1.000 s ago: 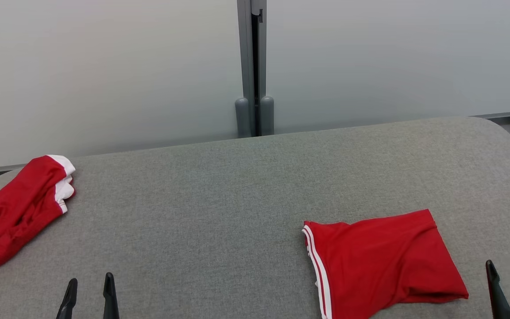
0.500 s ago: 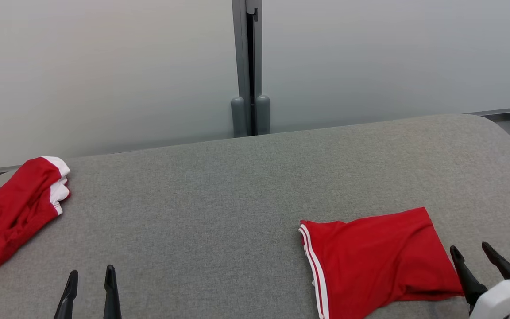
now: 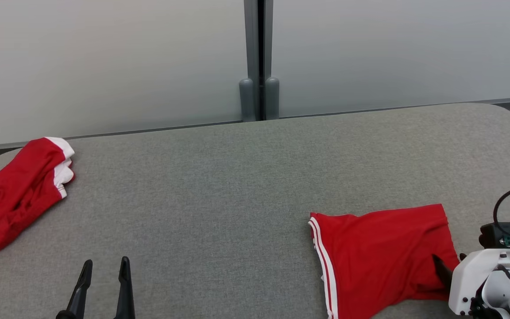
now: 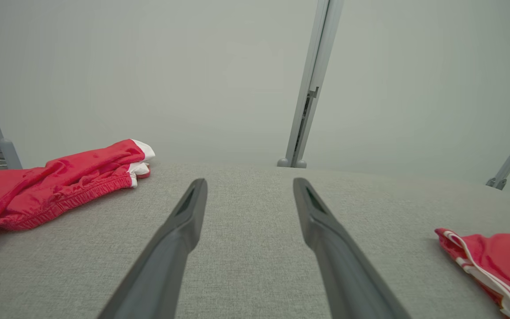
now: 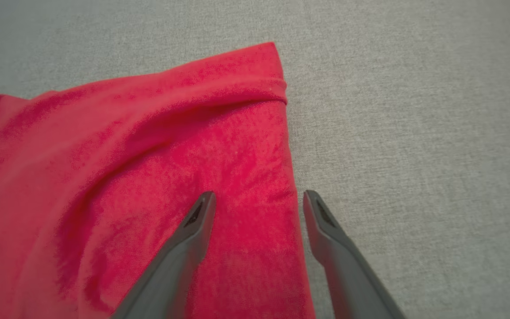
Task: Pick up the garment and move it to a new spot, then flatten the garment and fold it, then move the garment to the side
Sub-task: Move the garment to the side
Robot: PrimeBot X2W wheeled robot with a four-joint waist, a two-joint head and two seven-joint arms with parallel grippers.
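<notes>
Right end effector [image 5: 257,199], fingers spread and holding nothing, straddles the side edge of the folded red garment [image 5: 148,155]: one finger over cloth, the other over the grey counter [image 5: 414,133]. Left end effector [image 4: 249,186], likewise released, hovers above the counter, with a crumpled red garment [image 4: 60,181] well to its left.

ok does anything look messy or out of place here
The left garment lies crumpled at the left end of the table, seemingly trailing over its edge. The right garment is folded, with a soft ridge near its far edge. Nothing looks damaged.
</notes>
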